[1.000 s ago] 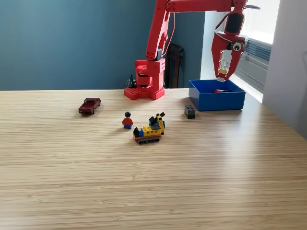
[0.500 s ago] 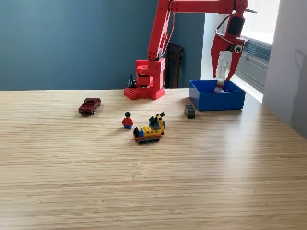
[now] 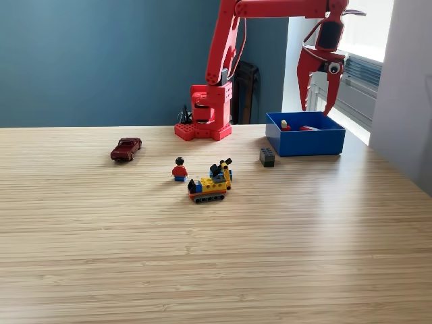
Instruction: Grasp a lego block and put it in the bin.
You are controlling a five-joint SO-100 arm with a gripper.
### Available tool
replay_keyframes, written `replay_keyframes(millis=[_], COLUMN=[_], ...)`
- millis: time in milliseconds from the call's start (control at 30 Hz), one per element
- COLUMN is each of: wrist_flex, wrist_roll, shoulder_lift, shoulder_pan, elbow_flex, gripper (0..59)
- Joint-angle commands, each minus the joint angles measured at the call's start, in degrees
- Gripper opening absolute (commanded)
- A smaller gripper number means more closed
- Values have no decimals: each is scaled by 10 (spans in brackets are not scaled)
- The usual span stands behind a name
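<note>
Exterior view: low-walled blue bin (image 3: 305, 143) — small pieces inside — under the spread, empty gripper (image 3: 317, 108).

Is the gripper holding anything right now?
No: the gripper hangs open and empty above the bin, daylight showing between its jaws, with small pieces lying inside the bin.

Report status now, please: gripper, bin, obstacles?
Gripper open, empty, above bin. Small pieces inside bin. Dark block on table beside bin. Nothing in the way.
</note>
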Motion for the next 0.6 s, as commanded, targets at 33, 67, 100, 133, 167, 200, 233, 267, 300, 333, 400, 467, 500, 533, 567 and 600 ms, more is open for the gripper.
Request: replay_keyframes(millis=[33, 67, 100, 133, 167, 200, 233, 267, 300, 333, 400, 467, 500, 533, 567, 600], wrist_flex=[9, 9, 9, 9, 9, 9, 9, 9, 9, 9, 9, 8, 8, 7, 6, 5], wrist_roll=[19, 21, 21, 21, 18, 14, 11, 4, 0, -4, -11, -15, -15, -16, -16, -18], shoulder_lift=[17, 18, 18, 18, 18, 18, 18, 18, 18, 18, 19, 14, 13, 12, 12, 12], shoulder_pan=[121, 149, 175, 202, 228, 252, 277, 301, 323, 345, 388, 425, 440, 454, 463, 469], elbow_flex=[-67, -75, -83, -90, -97, -102, -106, -110, -113, -115, -116, -116, -115, -113, -111, -107], gripper=[111, 110, 110, 110, 111, 112, 114, 116, 118, 118, 120, 120, 120, 120, 119, 119])
